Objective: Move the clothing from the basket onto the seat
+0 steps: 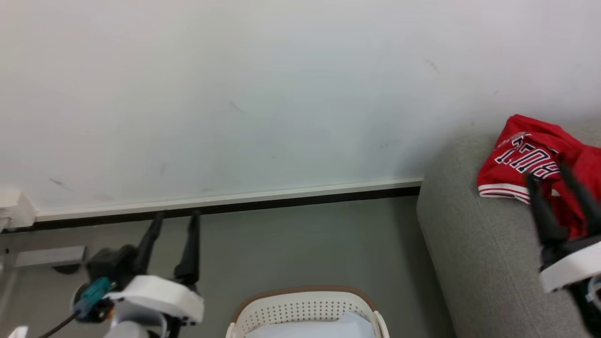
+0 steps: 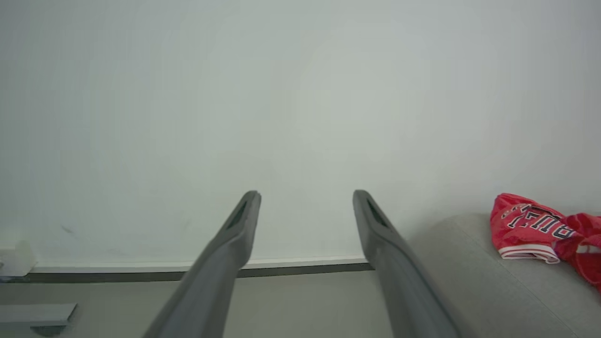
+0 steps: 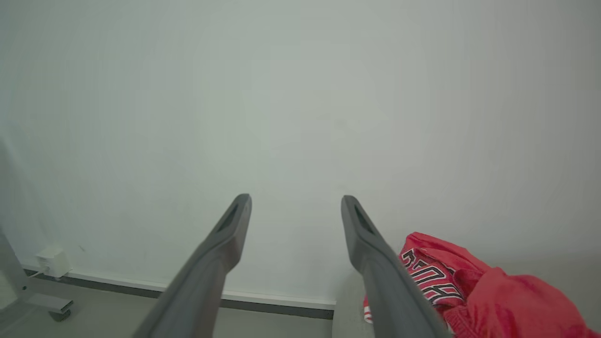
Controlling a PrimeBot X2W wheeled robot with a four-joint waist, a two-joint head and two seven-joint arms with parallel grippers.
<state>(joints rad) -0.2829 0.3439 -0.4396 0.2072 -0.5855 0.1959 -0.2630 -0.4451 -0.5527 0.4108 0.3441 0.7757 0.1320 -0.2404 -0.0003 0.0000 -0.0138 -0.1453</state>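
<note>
The red clothing with navy, white-outlined lettering lies crumpled on the grey seat at the right; it also shows as clothing and clothing on the seat. My right gripper hovers open just in front of the clothing, nothing between its fingers. My left gripper stands open at the lower left above the floor, empty, its fingers spread wide. The cream basket with a brown rim sits at the bottom centre, a pale bluish-white thing inside it.
A pale wall with a white baseboard runs behind. A white box sits on the wall at the far left, and a grey wheeled base stands on the floor below it. Grey floor lies between the basket and wall.
</note>
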